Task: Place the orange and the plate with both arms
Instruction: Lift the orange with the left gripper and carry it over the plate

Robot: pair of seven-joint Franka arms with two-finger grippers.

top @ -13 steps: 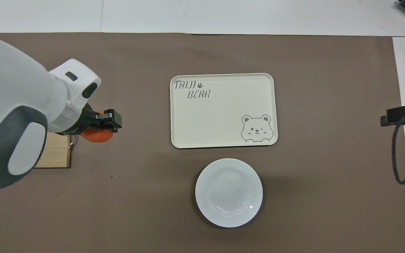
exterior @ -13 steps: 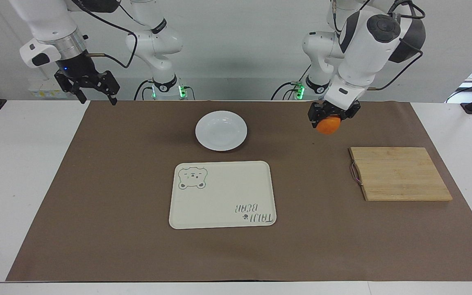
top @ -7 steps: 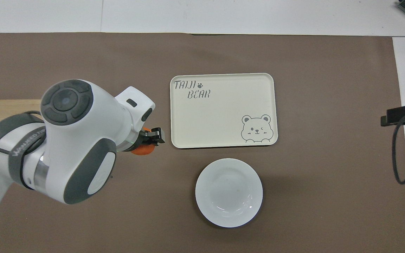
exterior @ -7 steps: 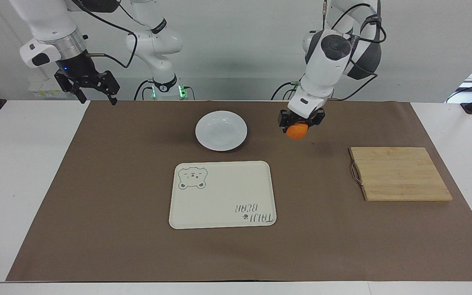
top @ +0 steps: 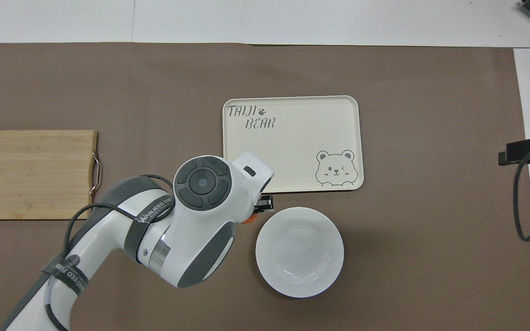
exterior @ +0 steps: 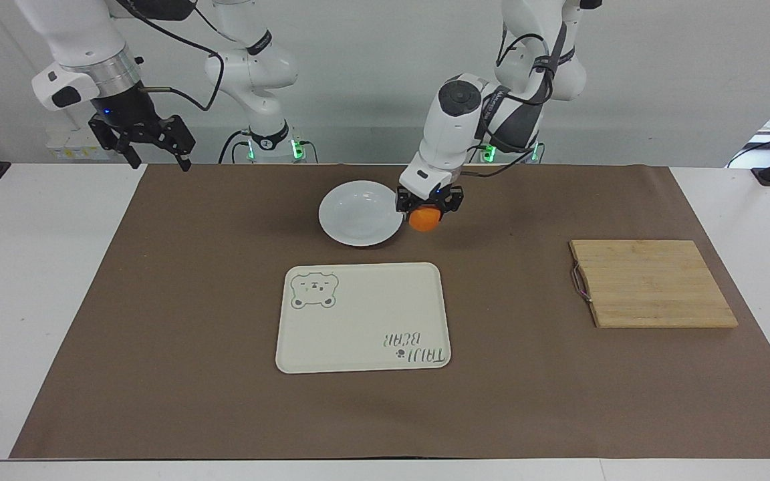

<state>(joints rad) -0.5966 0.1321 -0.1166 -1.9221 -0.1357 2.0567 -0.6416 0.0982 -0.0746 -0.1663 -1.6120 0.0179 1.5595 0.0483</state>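
Item, left arm's black two-finger gripper: clenched on the small round bright-orange fruit, it has travelled from over the worktop's brown mat beside the pale bamboo cutting board to just beside the rim of the round glossy white plate, the fruit hanging below it, clear of the mat. Item, cream rectangular tray with bear drawing: bare, past the plate from the robots. Item, right arm's black gripper: released, unmoved, waiting above the mat's corner; judged, the orange's set-down is near, the plate's move not begun.

Left claw carried orange from cutting board to plate's edge
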